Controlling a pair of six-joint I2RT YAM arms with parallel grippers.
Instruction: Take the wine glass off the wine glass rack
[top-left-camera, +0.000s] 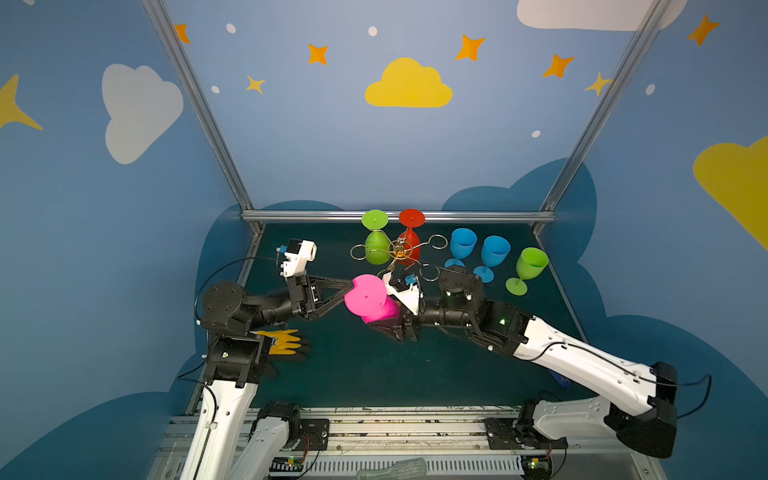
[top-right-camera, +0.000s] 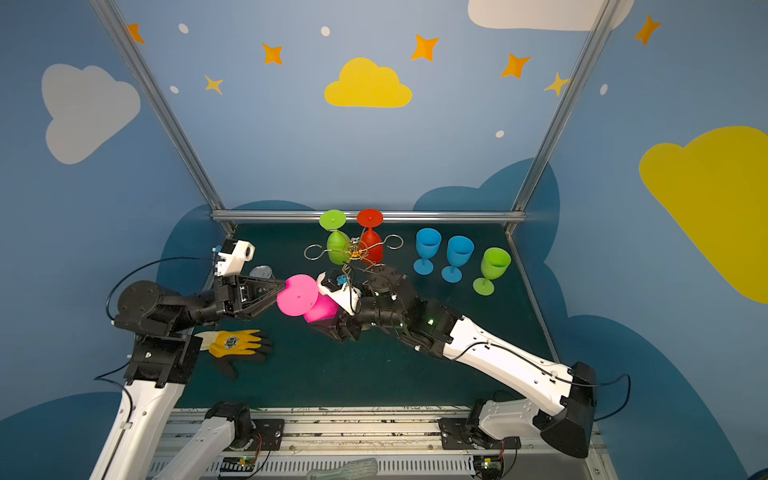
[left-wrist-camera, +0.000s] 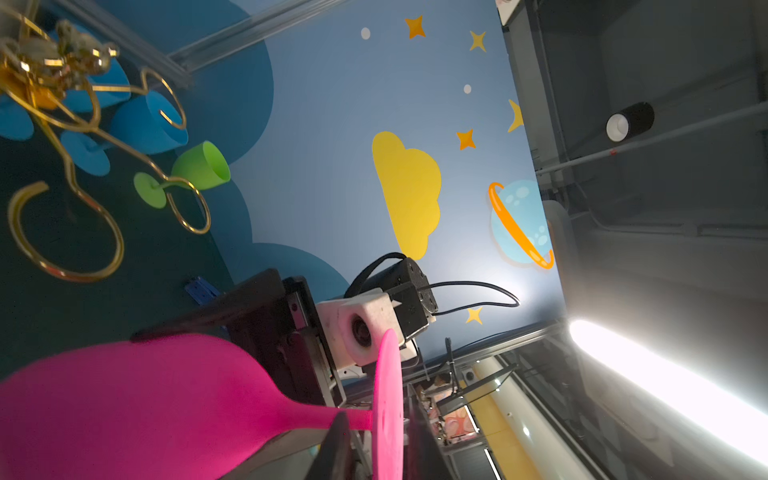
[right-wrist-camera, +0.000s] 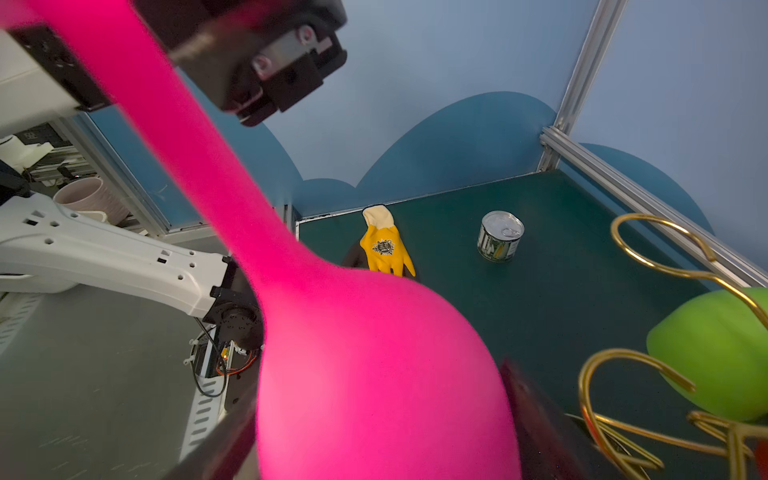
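Nearest me, on the dark green matte surface (top-left-camera: 374, 374), a yellow work glove with black fingertips (top-left-camera: 284, 341) lay flat beside the left arm.

Just past it the two tools met over the middle. The right tool (top-left-camera: 378, 320) was clamped across the rounded bowl of a matte, opaque pink wine glass (top-left-camera: 371, 297). In the right wrist view the bowl filled the gap between the dark fingers. The glass hung in the air, tilted, with its flat round foot uppermost and turned toward the left. Its slim stem flared smoothly into the bowl. The left tool (top-left-camera: 352, 286) had its tapered black fingers at the rim of the foot, one on each side of it. They stood a little apart, and I could not tell whether they pressed on it.

The glass was off the gold wire rack (top-left-camera: 400, 248), just in front of it and apart from its loops. The rack was thin polished wire, with looped arms radiating from a central hub. From its far arms hung a lime green wine glass (top-left-camera: 376, 249) and a red wine glass (top-left-camera: 409, 241), both foot up.

Right of the rack, two blue goblets (top-left-camera: 462, 245) and a green goblet (top-left-camera: 531, 264) stood upright in a row. Behind the left tool sat a small silver tin can (top-right-camera: 262, 272) with a ring-pull lid.
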